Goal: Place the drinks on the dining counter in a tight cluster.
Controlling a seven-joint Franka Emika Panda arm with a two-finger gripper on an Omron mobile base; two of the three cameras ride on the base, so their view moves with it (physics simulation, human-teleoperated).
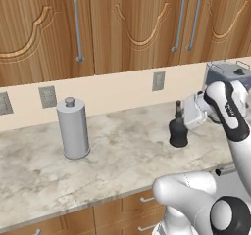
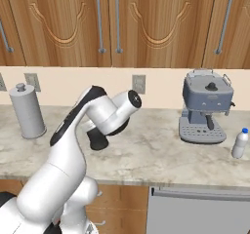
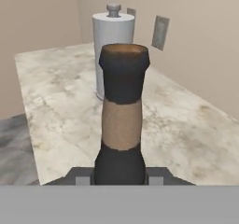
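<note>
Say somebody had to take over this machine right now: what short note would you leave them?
Pincer: shut on the squat black bottle, high on its body, as the hand view shows.
The bottle stands upright on the marble worktop under the wall cabinets; whether it is lifted yet I cannot tell.
Small white bottle: on the same worktop, right of the coffee machine.
Grey canister: not part of the job.
Done: one drink grasped.
Left: carry this bottle to the dining counter, then bring the other drinks and bunch them tightly.
</note>
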